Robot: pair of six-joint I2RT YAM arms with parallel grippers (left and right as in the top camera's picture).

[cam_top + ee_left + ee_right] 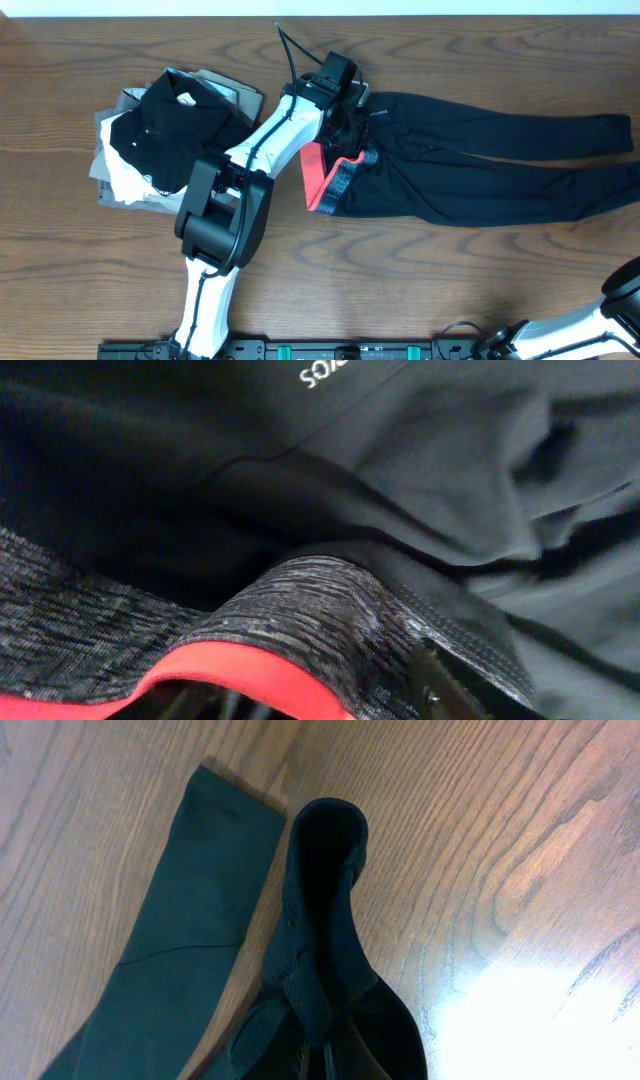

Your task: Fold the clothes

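Right at the fingertips of the left gripper (349, 128), packed: humped waistband (300, 600) and leggings (500, 150) fabric, no gap to slip under. Left of those fingers, a pile of garments (160, 135) barring a low sweep. Ahead of the fingers of the right gripper, 1 raised cuff (322, 890), 1 flat leg end (205, 890) to its left; bare table (500, 860) open to the right.
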